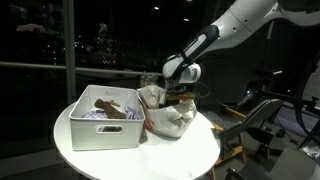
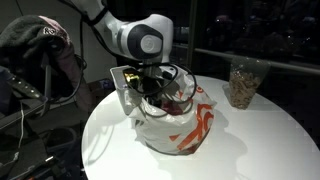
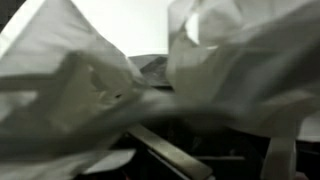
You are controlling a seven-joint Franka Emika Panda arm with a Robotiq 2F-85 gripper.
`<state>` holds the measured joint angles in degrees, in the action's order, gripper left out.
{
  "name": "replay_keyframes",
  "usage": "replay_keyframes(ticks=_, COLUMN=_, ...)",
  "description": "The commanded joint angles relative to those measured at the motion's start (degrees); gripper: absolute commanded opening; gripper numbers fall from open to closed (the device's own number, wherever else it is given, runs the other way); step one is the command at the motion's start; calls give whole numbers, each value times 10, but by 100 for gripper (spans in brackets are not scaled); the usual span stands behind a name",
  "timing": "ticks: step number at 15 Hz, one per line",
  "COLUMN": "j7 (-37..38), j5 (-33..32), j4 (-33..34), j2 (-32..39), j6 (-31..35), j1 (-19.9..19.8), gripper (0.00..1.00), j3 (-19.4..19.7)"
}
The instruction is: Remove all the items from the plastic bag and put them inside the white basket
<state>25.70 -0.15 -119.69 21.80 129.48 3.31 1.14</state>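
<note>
The plastic bag [image 2: 180, 128], wrinkly whitish film with red-orange print, stands on the round white table in both exterior views, mouth upward. My gripper [image 2: 152, 92] reaches down into that mouth, jaws open, with nothing seen between them. In an exterior view the bag [image 1: 168, 118] sits right beside the white basket [image 1: 100, 133]. A brown elongated piece [image 1: 108, 107] lies in the basket on something pale. The wrist view shows crumpled film [image 3: 80, 80] all around a dark interior, with one grey bar-like item slanting across. Most of what lies inside the bag is hidden.
A clear container [image 2: 243, 84] of brownish stuff stands at the back of the table [image 2: 260, 140]. Beyond the table sit dark equipment and a metal frame [image 1: 262, 115]. The table edge [image 1: 140, 170] curves close below the basket.
</note>
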Motion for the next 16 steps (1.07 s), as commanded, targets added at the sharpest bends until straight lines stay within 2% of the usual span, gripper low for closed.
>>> replay_keyframes(ticks=1, j7=-21, j5=51, j4=38, j2=47, j6=-23, j1=-18, gripper=100, j3=5)
replay_keyframes(ticks=8, j7=-48, j5=141, j4=46, j2=81, j6=-16, j1=-37, gripper=100, j3=0)
replay_keyframes(ticks=9, j7=-54, j5=142, j4=47, j2=82, j6=-17, j1=-38, gripper=75, j3=1)
replay_keyframes(ticks=10, j7=-58, j5=142, j4=48, j2=82, j6=-19, j1=-38, gripper=73, j3=2)
replay_keyframes(ticks=13, j7=-54, j5=142, j4=48, j2=75, j6=-21, j1=-37, gripper=49, j3=4)
replay_keyframes(ticks=15, j7=-52, j5=146, j4=49, j2=68, j6=-27, j1=-38, gripper=37, j3=3)
replay_keyframes(ticks=16, j7=-49, j5=146, j4=51, j2=66, j6=-30, j1=-37, gripper=36, j3=4)
